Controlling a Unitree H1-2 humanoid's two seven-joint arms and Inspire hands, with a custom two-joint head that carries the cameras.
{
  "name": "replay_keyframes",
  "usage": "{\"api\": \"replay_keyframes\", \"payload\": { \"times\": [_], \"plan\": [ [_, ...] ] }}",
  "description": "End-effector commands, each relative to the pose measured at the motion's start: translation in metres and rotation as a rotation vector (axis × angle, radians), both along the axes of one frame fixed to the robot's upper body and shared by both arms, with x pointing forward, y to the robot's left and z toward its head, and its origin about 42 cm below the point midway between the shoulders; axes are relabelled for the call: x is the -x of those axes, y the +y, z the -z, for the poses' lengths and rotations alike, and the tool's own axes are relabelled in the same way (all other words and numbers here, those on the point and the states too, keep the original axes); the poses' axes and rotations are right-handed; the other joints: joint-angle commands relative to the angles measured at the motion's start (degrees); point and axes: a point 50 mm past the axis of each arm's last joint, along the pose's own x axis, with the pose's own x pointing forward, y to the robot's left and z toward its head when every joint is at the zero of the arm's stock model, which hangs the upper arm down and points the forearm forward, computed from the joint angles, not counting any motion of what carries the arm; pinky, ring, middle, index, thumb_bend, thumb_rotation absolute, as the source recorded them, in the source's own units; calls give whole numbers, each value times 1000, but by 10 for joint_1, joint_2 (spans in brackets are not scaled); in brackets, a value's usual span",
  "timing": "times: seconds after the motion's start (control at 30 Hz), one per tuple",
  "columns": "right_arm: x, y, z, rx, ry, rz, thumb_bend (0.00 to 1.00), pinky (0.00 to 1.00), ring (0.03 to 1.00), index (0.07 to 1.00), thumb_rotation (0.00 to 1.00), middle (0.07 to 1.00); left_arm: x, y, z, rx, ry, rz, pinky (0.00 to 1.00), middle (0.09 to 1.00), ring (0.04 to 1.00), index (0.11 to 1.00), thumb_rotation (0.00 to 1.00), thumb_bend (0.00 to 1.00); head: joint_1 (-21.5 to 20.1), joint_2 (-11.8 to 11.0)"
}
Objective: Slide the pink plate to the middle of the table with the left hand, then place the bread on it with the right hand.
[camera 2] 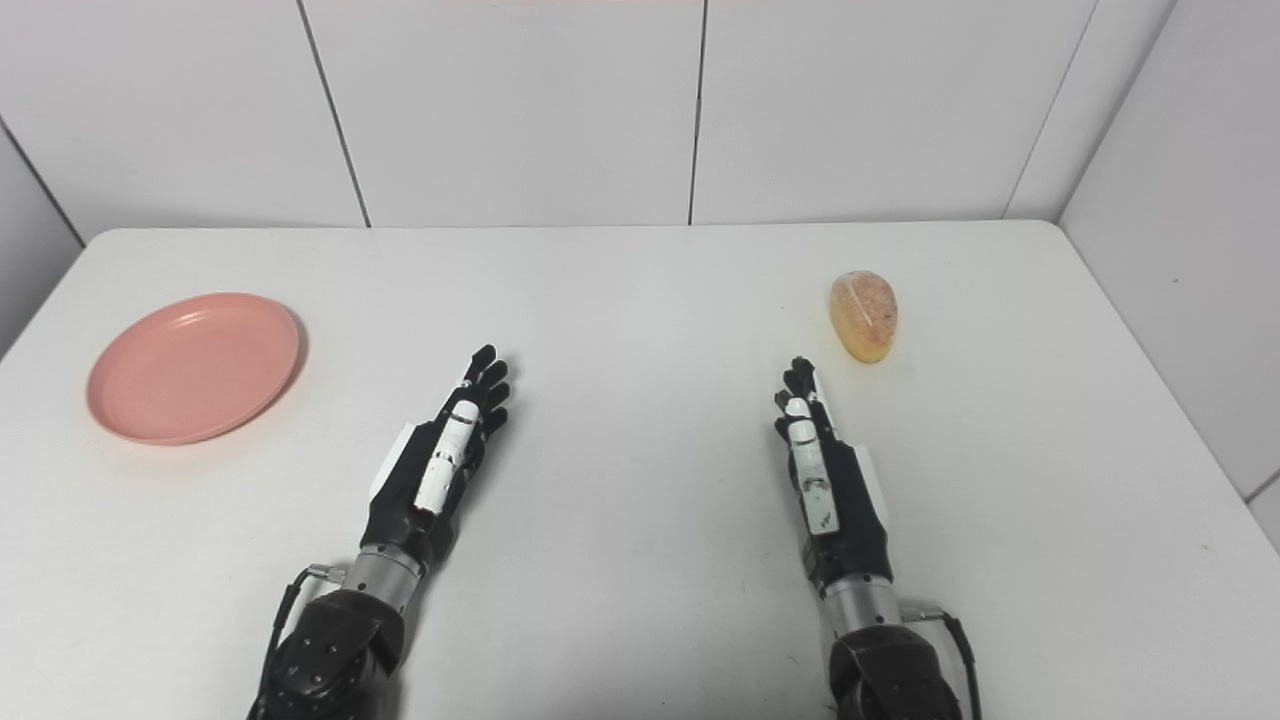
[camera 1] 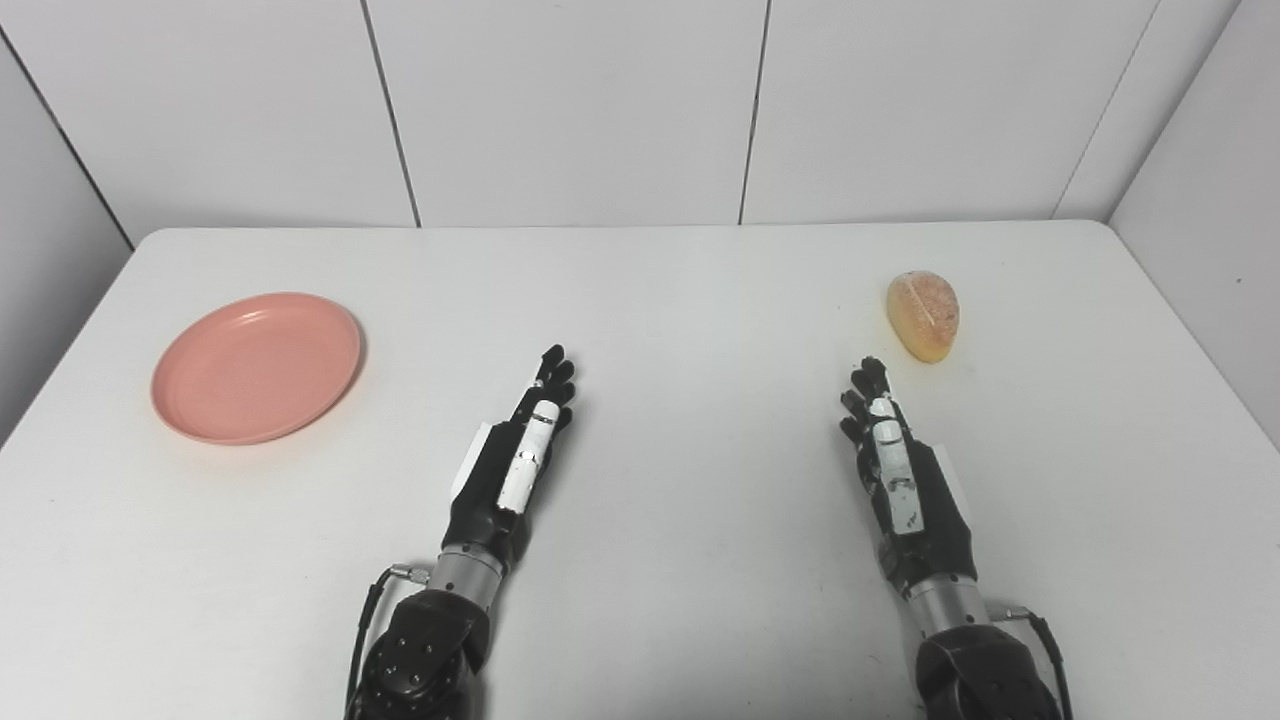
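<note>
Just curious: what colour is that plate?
The plate is plain salmon pink, no pattern; clearest in the left eye view.

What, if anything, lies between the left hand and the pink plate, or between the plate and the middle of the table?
Nothing visible. Bare table separates the left hand from the pink plate, and the plate's path to the middle is equally unobstructed.

A white, smooth-topped bench (camera 1: 660, 300) with rounded far corners stands against white panelled walls. A round pink plastic plate (camera 1: 256, 366) lies flat and empty near its left edge. Well apart, toward the right side, an oval golden-brown bread roll (camera 1: 923, 315) lies directly on the surface.
</note>
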Motion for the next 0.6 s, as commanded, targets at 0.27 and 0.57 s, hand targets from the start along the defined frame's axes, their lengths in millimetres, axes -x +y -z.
{"api": "replay_keyframes", "payload": {
  "times": [0.27, 0.57],
  "plan": [
    [-4, 0, -12, 3, -40, -5, 272, 984, 980, 1000, 1000, 996, -5, -4, -13, 8, -53, 9, 990, 1000, 992, 1000, 1000, 328, -1, -1],
    [-3, 0, -9, 2, -46, -7, 272, 987, 979, 1000, 1000, 997, -4, -4, -10, 2, -58, 10, 985, 1000, 991, 1000, 1000, 330, 10, -10]
  ]
}}
